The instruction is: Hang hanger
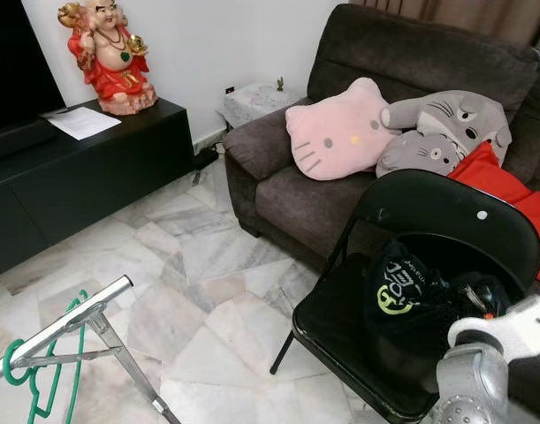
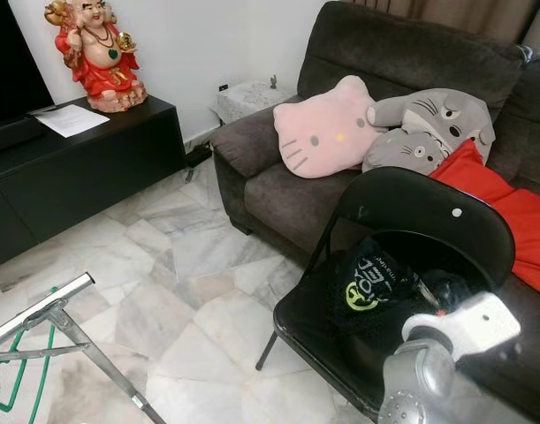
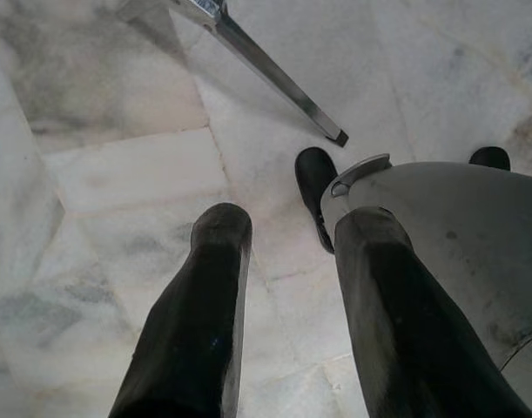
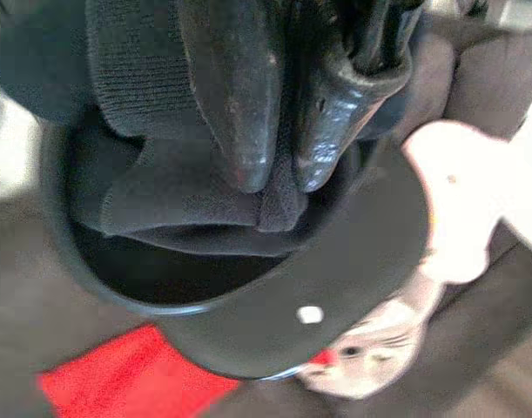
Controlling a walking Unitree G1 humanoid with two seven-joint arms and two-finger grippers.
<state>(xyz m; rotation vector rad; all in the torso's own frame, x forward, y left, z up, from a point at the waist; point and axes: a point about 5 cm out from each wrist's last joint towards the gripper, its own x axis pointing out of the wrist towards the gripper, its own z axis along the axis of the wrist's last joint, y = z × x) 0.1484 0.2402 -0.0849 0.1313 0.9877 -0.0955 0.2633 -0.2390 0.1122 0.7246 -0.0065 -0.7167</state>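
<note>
**Right end effector pinches dark garment over the chair**

A dark brown sofa (image 1: 340, 177) spans 1 o'clock. At 4 o'clock stands a black folding chair (image 1: 446, 221) carrying a black garment (image 4: 161, 200) (yellow-green logo showing). The right end effector (image 4: 270, 170) has its fingers closed on that cloth. At 8 o'clock, a green hanger (image 1: 49, 371) hangs on the metal drying rack (image 1: 66, 327). The left end effector (image 3: 292, 287) hangs apart-fingered, holding nothing, above the marble floor (image 1: 199, 291).
</note>
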